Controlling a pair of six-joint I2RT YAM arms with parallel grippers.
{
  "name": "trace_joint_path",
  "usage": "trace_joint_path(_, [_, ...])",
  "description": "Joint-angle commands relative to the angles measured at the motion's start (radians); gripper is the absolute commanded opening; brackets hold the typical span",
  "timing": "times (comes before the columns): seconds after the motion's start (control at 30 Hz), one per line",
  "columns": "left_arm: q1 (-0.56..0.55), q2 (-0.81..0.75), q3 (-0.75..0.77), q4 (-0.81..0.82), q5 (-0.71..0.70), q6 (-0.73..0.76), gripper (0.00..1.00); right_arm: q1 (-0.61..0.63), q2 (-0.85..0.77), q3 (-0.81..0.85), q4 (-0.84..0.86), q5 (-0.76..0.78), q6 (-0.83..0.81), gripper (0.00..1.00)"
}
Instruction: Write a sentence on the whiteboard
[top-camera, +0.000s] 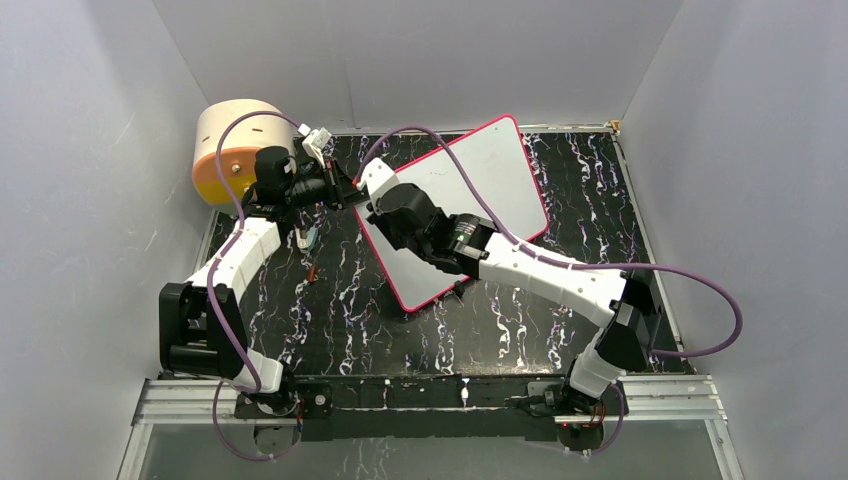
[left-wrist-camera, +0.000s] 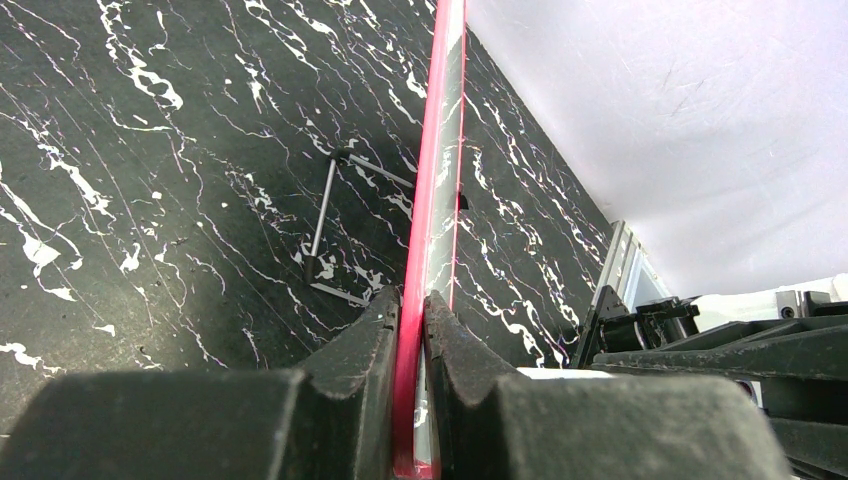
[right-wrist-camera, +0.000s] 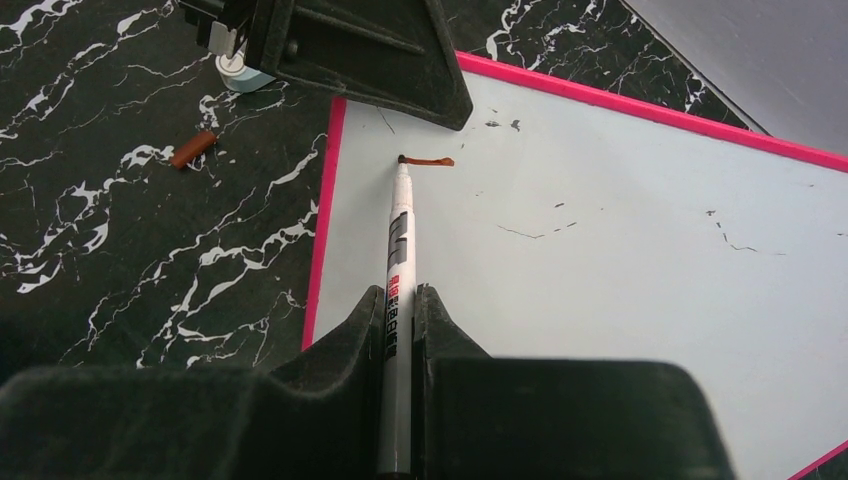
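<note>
Plain grey-white walls (top-camera: 420, 50) enclose a black, white-veined tabletop (top-camera: 330, 300) — marble-patterned, perhaps.

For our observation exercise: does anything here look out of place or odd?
A small brown cap-like piece lies loose on the table, off the whiteboard's pink edge. The whiteboard also carries stray dark scuffs near the marker stroke.

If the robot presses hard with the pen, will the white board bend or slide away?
It probably won't bend: the board has a pink frame that looks straight and stiff. It likely won't slide much, since the left gripper is clamped on its edge. Its smooth face looks slippery, so the pen tip may skid.
</note>
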Motion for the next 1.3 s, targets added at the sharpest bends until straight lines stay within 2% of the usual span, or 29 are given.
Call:
trace_joint_path(0.0, [-0.007,-0.024,0.011,-0.061,-0.049,0.040,0.00,0.000,0.009,0.043,0.011,0.014,-0.009,0.00])
trace_joint_path(1.03, [-0.007,-0.019,0.011,-0.061,-0.049,0.040,0.00,0.000,0.027,0.053,-0.194,-0.022,0.050,0.00])
trace_joint_path(1.27, [-0.007,-0.020,0.011,-0.061,-0.049,0.041,0.00,0.000,-0.013,0.023,-0.144,-0.002,0.052,0.00])
